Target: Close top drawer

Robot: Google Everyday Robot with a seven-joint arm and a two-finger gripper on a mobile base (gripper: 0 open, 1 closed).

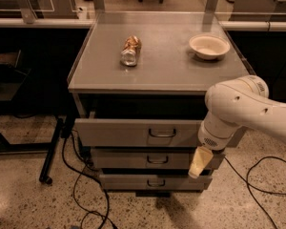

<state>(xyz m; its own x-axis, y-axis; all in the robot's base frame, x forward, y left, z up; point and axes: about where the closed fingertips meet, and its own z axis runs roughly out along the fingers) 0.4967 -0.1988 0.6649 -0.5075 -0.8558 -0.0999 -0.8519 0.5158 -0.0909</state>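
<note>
Your gripper [200,162] hangs just below the right end of the top drawer [119,132], open or closed you cannot tell, while that drawer juts slightly out beneath the cabinet top [167,68].

The white arm [243,104] reaches in from the right, its gripper [200,162] pointing down and leftward.

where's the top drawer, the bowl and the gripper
top drawer [124,133], camera view, front panel
bowl [209,46], camera view, its inside
gripper [199,163], camera view, pale tip, before middle drawer's right end
</note>
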